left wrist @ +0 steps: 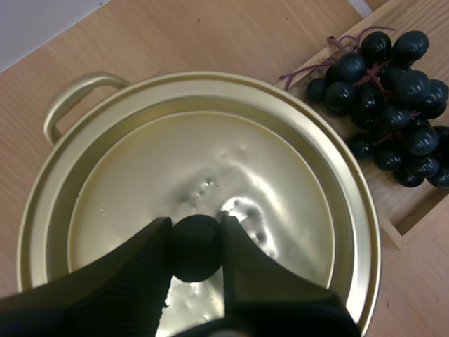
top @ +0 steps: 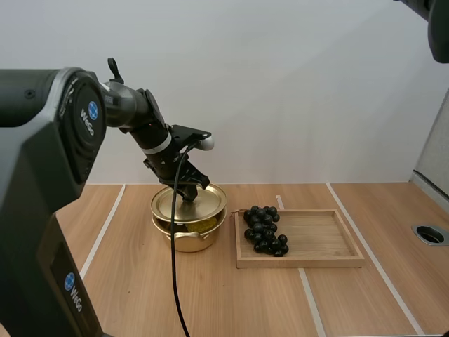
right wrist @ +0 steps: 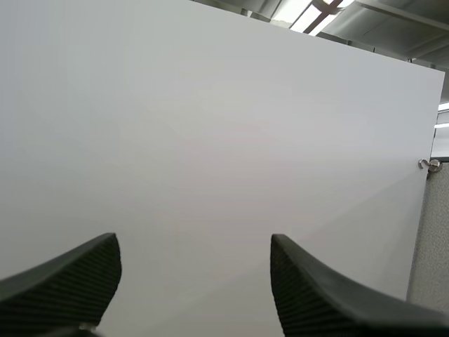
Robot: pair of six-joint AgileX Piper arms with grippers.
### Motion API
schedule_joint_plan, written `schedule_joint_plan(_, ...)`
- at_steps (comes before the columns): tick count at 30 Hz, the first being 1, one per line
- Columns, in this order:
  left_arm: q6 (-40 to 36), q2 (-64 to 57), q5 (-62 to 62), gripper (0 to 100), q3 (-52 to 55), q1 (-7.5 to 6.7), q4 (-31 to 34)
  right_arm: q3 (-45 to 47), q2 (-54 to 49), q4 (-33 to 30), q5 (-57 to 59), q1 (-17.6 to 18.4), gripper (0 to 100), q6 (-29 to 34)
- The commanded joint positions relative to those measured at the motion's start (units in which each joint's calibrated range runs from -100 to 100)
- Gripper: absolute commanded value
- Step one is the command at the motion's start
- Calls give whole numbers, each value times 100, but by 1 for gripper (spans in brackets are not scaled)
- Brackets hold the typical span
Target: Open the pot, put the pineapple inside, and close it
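A gold pot [top: 188,240] stands on the wooden table left of the tray. Its gold lid [top: 205,201] hangs tilted just above the rim, and something yellow-green [top: 200,225] shows through the gap. My left gripper [top: 187,193] is shut on the lid's black knob [left wrist: 196,250], pinching it between both fingers [left wrist: 144,256]. From the left wrist view the lid [left wrist: 210,168] covers the pot, with one pot handle [left wrist: 70,98] sticking out. My right gripper [right wrist: 195,260] is open, raised high and facing a white wall.
A bunch of dark grapes [top: 264,229] [left wrist: 393,98] lies at the left end of a wooden tray [top: 323,242] [left wrist: 393,221], close to the pot. White tape lines [top: 309,295] cross the table. A round metal hole [top: 429,234] sits at far right.
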Motion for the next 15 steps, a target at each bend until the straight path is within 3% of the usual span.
schedule_joint_plan(1,64,125,-158,0,27,-29,22,8,-20,-195,-31,-23,100,-73)
schedule_joint_plan(15,214,249,-596,0,464,-29,24,8,7,-256,-31,-23,100,-73)
